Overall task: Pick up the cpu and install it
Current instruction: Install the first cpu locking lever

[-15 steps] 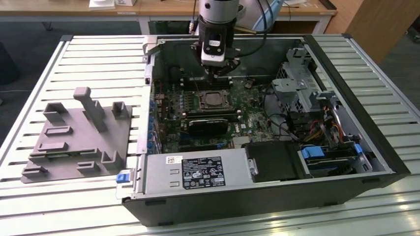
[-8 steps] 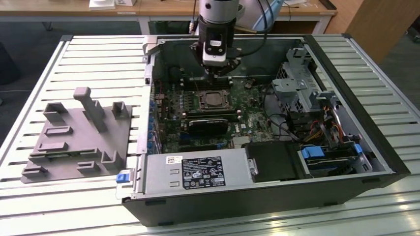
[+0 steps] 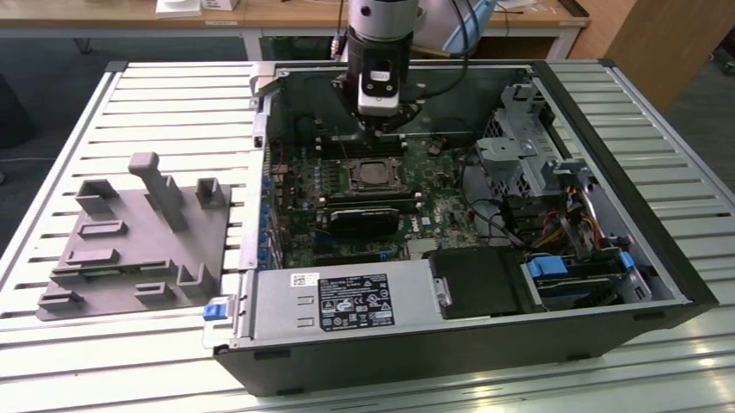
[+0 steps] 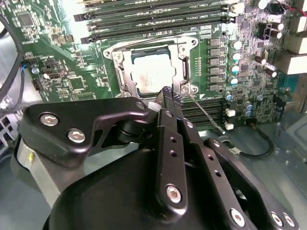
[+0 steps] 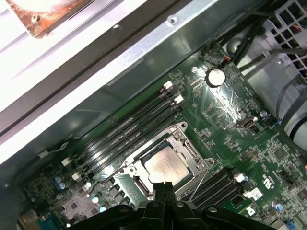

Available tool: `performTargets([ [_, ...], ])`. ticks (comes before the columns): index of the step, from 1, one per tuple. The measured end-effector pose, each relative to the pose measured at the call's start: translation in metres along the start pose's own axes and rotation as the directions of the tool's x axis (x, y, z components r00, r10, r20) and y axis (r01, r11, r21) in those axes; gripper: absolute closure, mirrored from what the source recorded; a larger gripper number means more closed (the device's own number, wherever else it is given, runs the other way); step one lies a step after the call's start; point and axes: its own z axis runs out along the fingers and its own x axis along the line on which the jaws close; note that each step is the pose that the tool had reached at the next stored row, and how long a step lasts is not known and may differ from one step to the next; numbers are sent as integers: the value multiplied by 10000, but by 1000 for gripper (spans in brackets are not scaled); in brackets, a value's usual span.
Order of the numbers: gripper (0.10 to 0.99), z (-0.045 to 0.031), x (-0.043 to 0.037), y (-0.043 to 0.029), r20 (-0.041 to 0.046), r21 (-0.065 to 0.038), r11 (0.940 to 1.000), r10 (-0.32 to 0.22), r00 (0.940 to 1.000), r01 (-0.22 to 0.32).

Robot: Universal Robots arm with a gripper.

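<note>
1. The cpu [image 4: 151, 74] lies flat in the black-framed socket [image 4: 117, 67] on the green motherboard [image 4: 53, 43], inside the open computer case [image 3: 344, 361] on the slatted worktop [image 3: 138, 95].
2. The tool [image 4: 170, 93] is clenched and empty. Its tips hang at the socket's rim, beside the chip; I cannot tell whether they touch it.
3. Seating looks to be the step in hand. Done well, the chip sits square and level in the frame, takes no sideways push, and the tips keep off the thin wire lever [image 4: 206, 114].
4. Count: one cpu, one socket, one tool, one grey tray [image 3: 138, 237], and two banks of memory slots [image 4: 153, 19] — one on each side of the socket.
</note>
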Motion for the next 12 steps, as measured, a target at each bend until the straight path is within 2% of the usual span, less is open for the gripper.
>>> performTargets([
  [3, 980, 2, 0, 0, -9, 5, 9985, -556, 9985, 556],
  [6, 980, 4, 0, 0, -17, 9, 9940, -1092, 9940, 1092],
  [12, 980, 6, 0, 0, -34, 15, 9771, -2126, 9771, 2126],
])
